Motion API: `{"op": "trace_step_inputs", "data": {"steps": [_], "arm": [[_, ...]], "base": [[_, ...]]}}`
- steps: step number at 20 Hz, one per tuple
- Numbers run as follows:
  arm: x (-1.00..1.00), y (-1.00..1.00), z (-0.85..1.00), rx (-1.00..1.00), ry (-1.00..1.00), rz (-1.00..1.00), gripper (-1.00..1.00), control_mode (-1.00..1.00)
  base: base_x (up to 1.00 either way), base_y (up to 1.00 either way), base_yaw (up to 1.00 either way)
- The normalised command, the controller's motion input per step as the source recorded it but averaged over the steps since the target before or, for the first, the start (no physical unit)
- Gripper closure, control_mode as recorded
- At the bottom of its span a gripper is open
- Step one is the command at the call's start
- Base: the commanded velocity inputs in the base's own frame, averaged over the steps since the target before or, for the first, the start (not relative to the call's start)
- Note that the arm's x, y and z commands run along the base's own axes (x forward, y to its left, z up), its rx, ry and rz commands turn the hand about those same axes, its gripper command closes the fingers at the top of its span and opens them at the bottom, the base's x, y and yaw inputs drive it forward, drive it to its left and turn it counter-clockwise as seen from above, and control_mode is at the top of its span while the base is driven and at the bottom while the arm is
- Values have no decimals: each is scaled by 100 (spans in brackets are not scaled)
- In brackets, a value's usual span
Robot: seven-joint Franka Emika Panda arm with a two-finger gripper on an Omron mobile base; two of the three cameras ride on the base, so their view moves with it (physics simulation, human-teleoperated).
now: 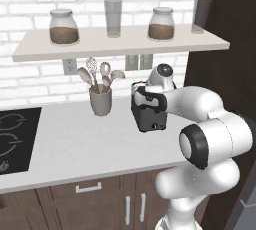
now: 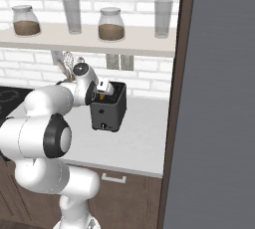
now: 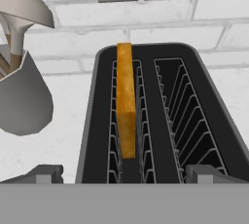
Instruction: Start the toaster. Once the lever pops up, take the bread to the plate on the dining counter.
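With jaws wide above the toaster point(image 3: 160, 116) at frame centre, the gripper point(image 3: 124, 177) could clip the cup point(image 3: 22, 96) of utensils at left or jam the grille if it drifts, while the bread point(image 3: 125, 106) stands in the toaster's left slot, the right slot bare.

The toaster point(image 1: 150, 116) is partly hidden behind the arm's wrist in the left base view, its top slots covered. In the right base view the bread point(image 2: 101, 95) is a tiny orange speck, too small to make out. In the hand view, the toaster's near end is cut off at the bottom, and the utensil cup point(image 3: 19, 96) is cut off at the left edge.
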Motion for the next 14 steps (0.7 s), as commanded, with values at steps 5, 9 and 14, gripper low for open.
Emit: {"op": "trace_step_inputs", "data": {"steps": [5,9,14], "arm": [[0,0,0,0,0,0,-100,-100],[0,0,0,0,0,0,-100,-100],[0,0,0,0,0,0,-100,-100]], "base": [[0,0,0],[0,0,0],[0,0,0]]}}
